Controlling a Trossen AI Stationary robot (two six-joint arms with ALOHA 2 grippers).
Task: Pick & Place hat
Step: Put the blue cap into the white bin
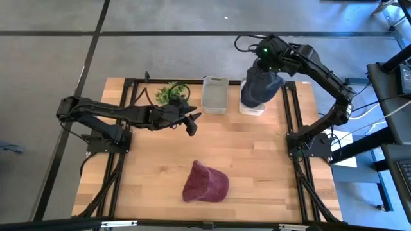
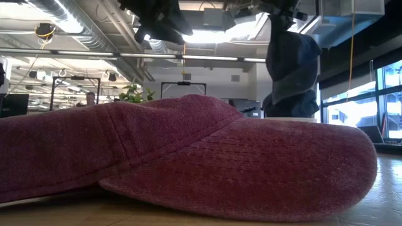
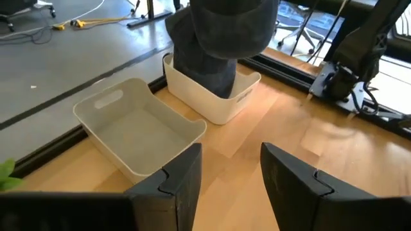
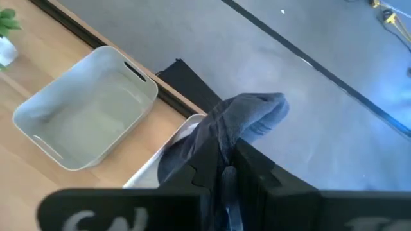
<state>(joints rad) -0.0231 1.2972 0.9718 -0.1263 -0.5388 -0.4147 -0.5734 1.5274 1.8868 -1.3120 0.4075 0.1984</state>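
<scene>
- The left gripper point(image 1: 191, 123) hovered above the light wooden table point(image 1: 257, 167), left of centre, its two dark fingers point(image 3: 183, 176) spread apart with nothing between them.
- Just behind it at the table's far edge stood a small green leafy plant point(image 1: 169, 93).
- A dark red fabric cap point(image 1: 205, 183) lay flat on the table near the front, about midway across, well apart from both grippers; in the low view it filled most of the foreground.
- An empty pale grey rectangular plastic bin point(image 1: 214, 94) sat at the far edge, right of the plant.
- Just beside it on the right stood a white rectangular plastic bin point(image 1: 252, 108).
- The right gripper point(image 4: 225, 173) hung over that white bin, fingers pressed together on a dark blue-grey fabric hat point(image 1: 260, 86), whose lower part drooped into the bin.
</scene>
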